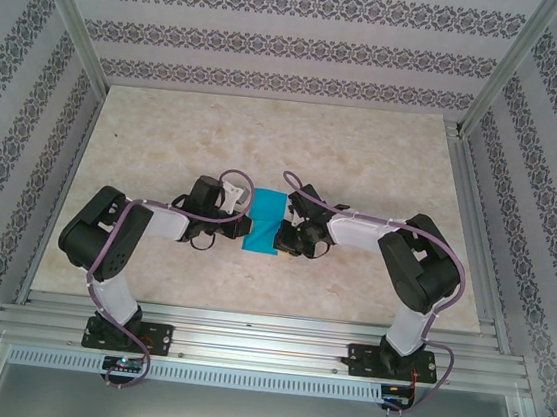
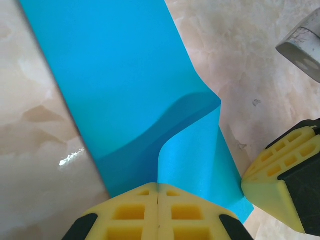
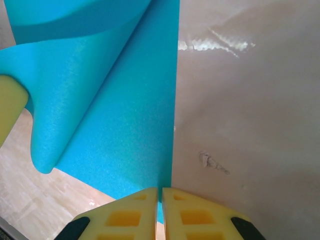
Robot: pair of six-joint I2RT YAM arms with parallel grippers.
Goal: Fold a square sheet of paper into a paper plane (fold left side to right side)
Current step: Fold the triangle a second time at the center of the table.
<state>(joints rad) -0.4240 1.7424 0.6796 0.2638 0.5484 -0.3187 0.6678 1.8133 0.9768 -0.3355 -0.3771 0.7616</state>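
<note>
Yellow fingertips (image 2: pixel 127 216) of our left gripper (image 2: pixel 158 192) are pressing together on the left edge of the square sheet of paper (image 2: pixel 115 85). We are holding that teal-blue edge raised, and the paper is bowing in a soft curl above the part of the sheet lying flat. Our right gripper (image 3: pixel 161 196) is sitting at the sheet's right edge, its fingertips slightly open with a narrow gap showing between them. From above, our two arm bases (image 1: pixel 126 332) are sitting on the rail nearer to us than the sheet, one to its left and one to its right. Both arms are reaching inward, and we are meeting at the sheet's near end, one gripper on either side of it and close together. In this view the sheet is showing as a narrow upright strip. The marble-patterned table (image 1: pixel 365 158) is spreading out under the sheet on every side. Beyond the sheet, striped, patterned walls (image 1: pixel 277 42) are closing off the far end.
</note>
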